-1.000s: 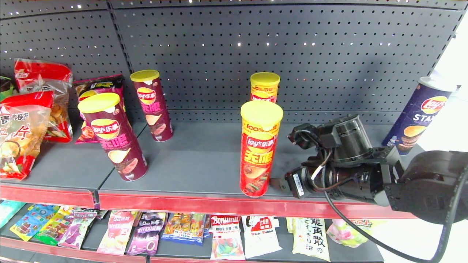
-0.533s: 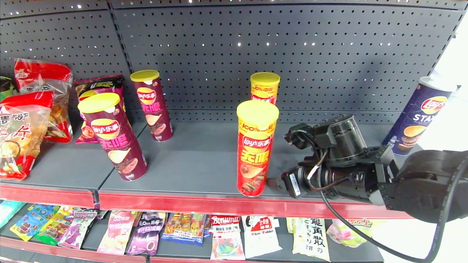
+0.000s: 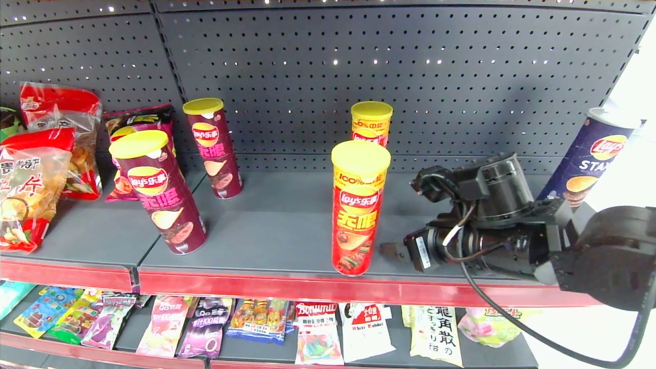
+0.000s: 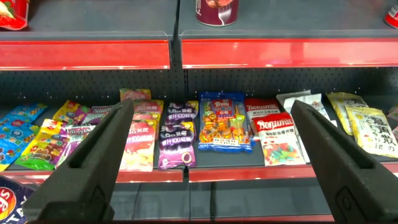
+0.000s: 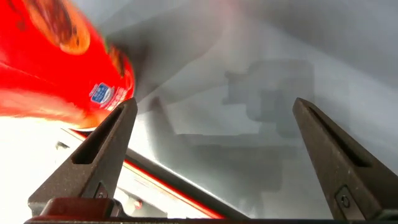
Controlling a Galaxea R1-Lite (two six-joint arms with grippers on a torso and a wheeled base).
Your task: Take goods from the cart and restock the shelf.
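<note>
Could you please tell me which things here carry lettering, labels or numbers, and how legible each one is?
Front red can: large logo, characters and a percentage, all clear.
Purple cans: logo and characters, clear.
Blue can: logo and one word, whose end is cut off.
Bags: large characters, partly creased.
Packets below: a few headings clear, the rest too small.
The wording itself is left unquoted.

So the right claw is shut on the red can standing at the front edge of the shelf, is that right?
Not quite: the right claw is open, not shut on the red can. The right wrist view shows its fingers spread wide, with the can off to one side rather than between them. The can does stand upright at the front edge of the shelf.
</note>
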